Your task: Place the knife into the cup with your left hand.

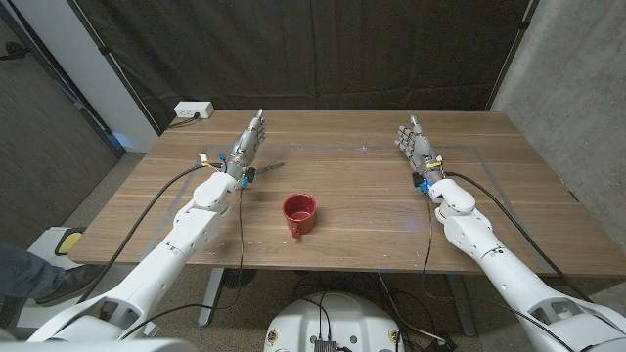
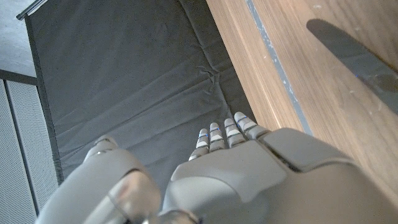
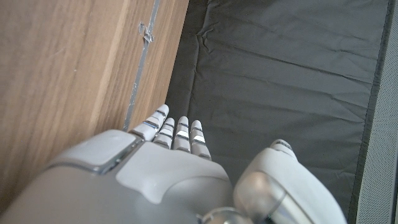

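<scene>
The knife (image 1: 266, 170) lies on the wooden table just right of my left wrist, and its grey blade (image 2: 354, 53) shows in the left wrist view. A red cup (image 1: 299, 214) with a handle stands upright in the middle of the table, nearer the front edge than the knife. My left hand (image 1: 249, 139) is held up on its edge beside the knife, fingers straight and apart, holding nothing; its palm (image 2: 249, 174) shows in the left wrist view. On the right side my right hand (image 1: 416, 144) is raised the same way and holds nothing (image 3: 161, 168).
A white power strip (image 1: 193, 110) sits at the table's back left corner. Thin tape lines (image 1: 421, 149) mark a rectangle on the tabletop. A black curtain hangs behind the table. A person's leg and shoe (image 1: 29, 276) show at the lower left, by a yellow object (image 1: 67, 240).
</scene>
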Robot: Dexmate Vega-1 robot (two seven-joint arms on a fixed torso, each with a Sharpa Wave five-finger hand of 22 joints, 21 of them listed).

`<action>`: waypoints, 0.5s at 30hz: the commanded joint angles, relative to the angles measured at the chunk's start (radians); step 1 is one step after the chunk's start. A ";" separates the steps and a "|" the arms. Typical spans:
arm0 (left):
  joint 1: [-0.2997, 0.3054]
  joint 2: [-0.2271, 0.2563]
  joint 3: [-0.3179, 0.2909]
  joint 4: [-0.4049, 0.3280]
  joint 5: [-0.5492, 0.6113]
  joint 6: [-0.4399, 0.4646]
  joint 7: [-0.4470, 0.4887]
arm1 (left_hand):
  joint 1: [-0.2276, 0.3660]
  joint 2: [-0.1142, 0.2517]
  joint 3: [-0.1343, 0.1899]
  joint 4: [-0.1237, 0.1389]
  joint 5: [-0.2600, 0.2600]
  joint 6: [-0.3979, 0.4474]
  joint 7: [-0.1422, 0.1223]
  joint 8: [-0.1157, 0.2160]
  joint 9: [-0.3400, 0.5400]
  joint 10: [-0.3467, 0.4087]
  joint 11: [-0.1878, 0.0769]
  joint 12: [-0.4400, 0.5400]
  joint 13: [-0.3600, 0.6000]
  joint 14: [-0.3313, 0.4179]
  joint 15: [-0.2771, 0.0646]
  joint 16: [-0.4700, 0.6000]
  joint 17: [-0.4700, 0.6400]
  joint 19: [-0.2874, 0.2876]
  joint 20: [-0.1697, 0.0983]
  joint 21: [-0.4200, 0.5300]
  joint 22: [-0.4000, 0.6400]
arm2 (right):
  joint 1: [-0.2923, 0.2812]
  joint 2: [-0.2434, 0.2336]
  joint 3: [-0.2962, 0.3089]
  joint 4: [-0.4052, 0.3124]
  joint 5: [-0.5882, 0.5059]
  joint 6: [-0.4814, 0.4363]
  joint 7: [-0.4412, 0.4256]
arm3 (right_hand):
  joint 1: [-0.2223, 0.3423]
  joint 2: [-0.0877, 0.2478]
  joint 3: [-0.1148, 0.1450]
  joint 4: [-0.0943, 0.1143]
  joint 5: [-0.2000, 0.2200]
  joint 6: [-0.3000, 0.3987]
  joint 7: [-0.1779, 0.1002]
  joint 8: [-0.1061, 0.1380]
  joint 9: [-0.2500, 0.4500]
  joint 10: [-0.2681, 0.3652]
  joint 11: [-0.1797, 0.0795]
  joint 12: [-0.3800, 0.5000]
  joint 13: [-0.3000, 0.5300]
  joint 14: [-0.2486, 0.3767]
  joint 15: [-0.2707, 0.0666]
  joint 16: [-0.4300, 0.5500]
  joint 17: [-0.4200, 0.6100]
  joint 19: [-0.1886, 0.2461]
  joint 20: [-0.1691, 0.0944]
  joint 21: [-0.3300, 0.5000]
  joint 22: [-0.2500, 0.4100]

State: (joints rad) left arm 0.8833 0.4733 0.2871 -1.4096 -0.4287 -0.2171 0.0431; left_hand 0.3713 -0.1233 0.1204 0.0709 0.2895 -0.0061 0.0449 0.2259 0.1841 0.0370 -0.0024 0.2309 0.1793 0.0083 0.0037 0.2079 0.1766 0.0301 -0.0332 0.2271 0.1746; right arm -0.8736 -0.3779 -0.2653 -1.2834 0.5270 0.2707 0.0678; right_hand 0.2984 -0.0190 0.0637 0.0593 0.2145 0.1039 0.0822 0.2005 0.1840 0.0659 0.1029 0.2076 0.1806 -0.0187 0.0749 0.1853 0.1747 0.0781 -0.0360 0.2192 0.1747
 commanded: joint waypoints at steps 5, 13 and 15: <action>0.067 0.021 -0.025 -0.067 0.283 -0.056 0.213 | 0.068 0.009 0.006 -0.031 0.013 0.085 -0.010 0.022 0.004 0.082 -0.020 0.015 0.006 0.083 -0.020 0.012 0.003 0.059 -0.014 0.014 0.005 | -0.045 0.013 0.029 -0.049 -0.030 -0.008 -0.031 | 0.009 0.009 0.010 -0.003 0.006 0.009 -0.002 0.004 0.005 0.009 -0.001 0.010 0.001 0.011 0.002 0.006 0.003 0.009 -0.003 -0.001 0.006; 0.122 0.057 -0.056 -0.121 0.354 -0.026 0.260 | 0.088 0.017 0.009 -0.039 0.016 0.113 -0.013 0.025 0.004 0.107 -0.024 0.016 0.007 0.103 -0.024 0.012 0.004 0.074 -0.015 0.015 0.007 | -0.072 0.009 0.032 -0.102 -0.048 -0.035 -0.074 | 0.011 0.012 0.011 -0.004 0.005 0.006 0.001 0.002 0.005 0.012 -0.001 0.010 0.001 0.012 0.002 0.005 0.003 0.010 -0.002 -0.002 0.006; 0.136 0.059 -0.063 -0.125 0.386 -0.032 0.293 | 0.093 0.019 0.009 -0.041 0.016 0.117 -0.012 0.026 0.004 0.111 -0.023 0.016 0.007 0.107 -0.025 0.011 0.004 0.080 -0.017 0.016 0.007 | -0.075 0.008 0.032 -0.108 -0.050 -0.041 -0.078 | 0.012 0.013 0.011 -0.005 0.005 0.007 0.001 0.002 0.005 0.012 0.000 0.010 0.001 0.013 0.002 0.005 0.003 0.010 -0.002 -0.002 0.006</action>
State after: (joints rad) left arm 0.9540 0.5010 0.2566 -1.4798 -0.1728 -0.2596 0.2272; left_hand 0.4518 -0.1036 0.1259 0.0383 0.2976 0.0969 0.0340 0.2442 0.1840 0.1358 -0.0257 0.2407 0.1841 0.1037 -0.0216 0.2159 0.1795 0.0964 -0.0391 0.2348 0.1795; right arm -0.9206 -0.3673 -0.2399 -1.3433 0.4944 0.2564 0.0258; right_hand 0.3063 -0.0111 0.0679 0.0551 0.2140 0.1037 0.0822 0.2005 0.1839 0.0702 0.0998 0.2076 0.1806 -0.0138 0.0729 0.1853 0.1746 0.0781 -0.0359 0.2191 0.1795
